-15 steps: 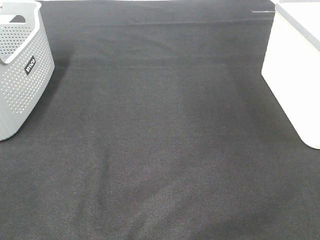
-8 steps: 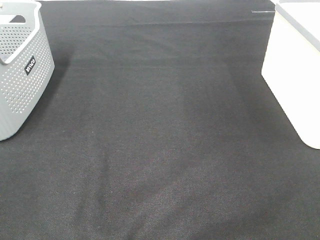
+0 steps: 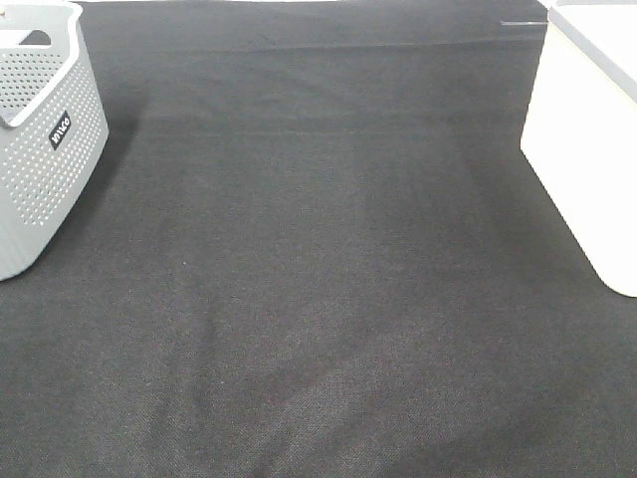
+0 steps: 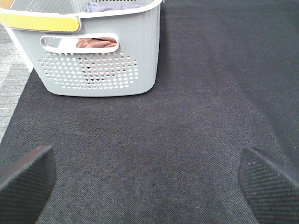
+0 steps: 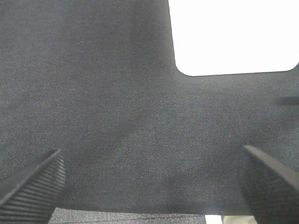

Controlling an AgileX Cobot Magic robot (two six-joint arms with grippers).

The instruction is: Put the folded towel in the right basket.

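The right basket (image 3: 587, 139) is a plain white bin at the right edge of the exterior view; it also shows in the right wrist view (image 5: 233, 35). A grey perforated basket (image 3: 40, 129) stands at the left edge. In the left wrist view this grey basket (image 4: 98, 60) holds a brown folded towel (image 4: 96, 43), seen through the handle slot, and a bluish cloth (image 4: 112, 7) at its rim. My left gripper (image 4: 147, 184) is open and empty over the mat, short of the grey basket. My right gripper (image 5: 152, 186) is open and empty near the white basket. Neither gripper shows in the exterior view.
A black cloth mat (image 3: 328, 259) covers the table between the two baskets. The mat's near edge and grey floor (image 5: 117, 218) show below my right gripper. Grey floor (image 4: 11, 70) lies beside the grey basket.
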